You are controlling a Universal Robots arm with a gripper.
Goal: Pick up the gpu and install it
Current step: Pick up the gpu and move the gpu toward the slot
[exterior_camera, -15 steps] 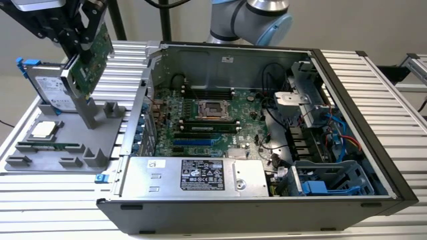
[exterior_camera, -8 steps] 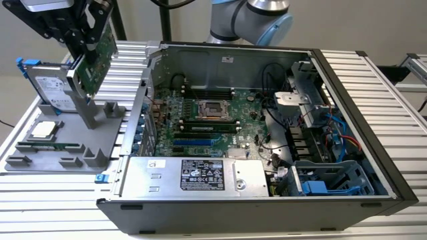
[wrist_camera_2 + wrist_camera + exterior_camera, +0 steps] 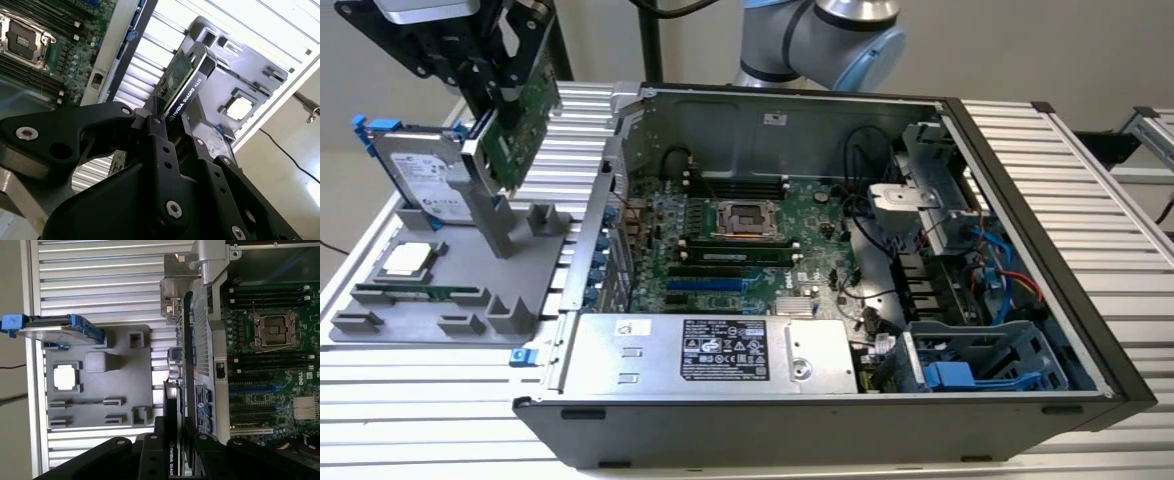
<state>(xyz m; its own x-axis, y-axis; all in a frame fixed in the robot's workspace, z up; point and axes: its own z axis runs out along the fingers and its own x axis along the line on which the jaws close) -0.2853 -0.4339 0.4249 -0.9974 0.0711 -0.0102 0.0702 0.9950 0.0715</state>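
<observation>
Where a hard drive (image 3: 420, 170) stands on edge at the far side of the grey tray (image 3: 480, 272) from the computer case (image 3: 761, 430), the gripper (image 3: 500, 85) hangs over that tray, its black fingers (image 3: 152, 125) closed on the gpu (image 3: 523, 125). The card sits tilted above the tray, beside the case wall. Whether its lower end is clear of the tray's upright post cannot be told. In the first wrist view the gpu (image 3: 189, 350) runs edge-on, its metal bracket (image 3: 175, 295) at the end away from the gripper. The card is probably light and stiff but fragile, best pinched across its faces near one end. The wrist is pitched downward toward the tray, with the arm's base (image 3: 821, 35) behind the case.
</observation>
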